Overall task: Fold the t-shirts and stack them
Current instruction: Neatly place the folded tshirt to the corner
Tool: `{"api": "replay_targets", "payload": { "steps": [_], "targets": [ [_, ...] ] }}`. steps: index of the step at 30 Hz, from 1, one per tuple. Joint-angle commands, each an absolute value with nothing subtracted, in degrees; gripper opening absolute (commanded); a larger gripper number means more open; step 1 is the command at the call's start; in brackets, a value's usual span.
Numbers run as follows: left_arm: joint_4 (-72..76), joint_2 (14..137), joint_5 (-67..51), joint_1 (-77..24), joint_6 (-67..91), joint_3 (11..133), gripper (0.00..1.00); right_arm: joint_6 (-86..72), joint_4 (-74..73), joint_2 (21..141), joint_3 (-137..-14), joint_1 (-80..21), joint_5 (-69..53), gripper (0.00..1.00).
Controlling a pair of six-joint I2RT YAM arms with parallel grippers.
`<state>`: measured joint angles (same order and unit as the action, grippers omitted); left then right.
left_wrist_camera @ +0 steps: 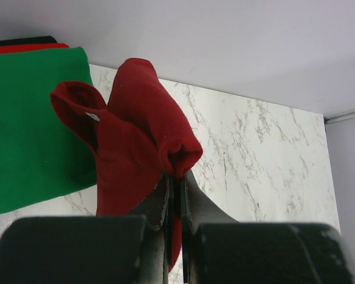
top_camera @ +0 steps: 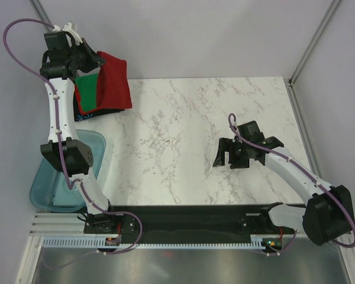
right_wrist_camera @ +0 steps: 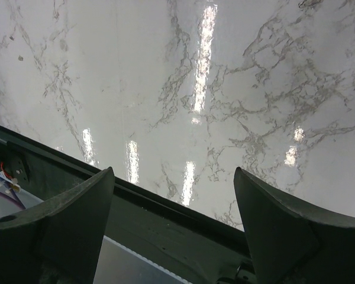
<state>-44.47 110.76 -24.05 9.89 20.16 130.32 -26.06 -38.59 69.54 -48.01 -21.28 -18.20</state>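
The left gripper [left_wrist_camera: 176, 183] pinches just a bit of the dark red shirt [left_wrist_camera: 136, 136]. It could slip onto the green shirt [left_wrist_camera: 29, 124] beside it. The right gripper [right_wrist_camera: 173, 177] is open.

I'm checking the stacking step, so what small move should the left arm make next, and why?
Probably lower the left gripper and lay the dark red shirt onto the green shirt. It is shut on a bunched fold held up beside the green one, and the right gripper is open, holding nothing.

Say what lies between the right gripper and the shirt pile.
Only bare white marble tabletop, seen in the top external view, separates the black right gripper from the green-and-red cloth shirt pile.
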Motion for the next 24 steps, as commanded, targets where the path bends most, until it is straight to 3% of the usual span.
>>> {"api": "replay_targets", "payload": {
  "steps": [1, 13, 24],
  "targets": [
    [-40.7, 110.4, -26.8, 10.3, 20.7, 134.1, 0.02, -25.0, -37.4, 70.3, -47.5, -21.4, -19.1, 0.90],
    [-37.7, 113.4, -30.9, 15.6, 21.9, 136.4, 0.02, -22.9, -39.1, 72.8, -48.1, -21.4, -19.1, 0.90],
    [-33.6, 126.4, -31.8, 19.0, 21.5, 144.0, 0.02, -20.9, -41.9, 75.7, -49.6, -21.4, -19.1, 0.90]
  ]
}}
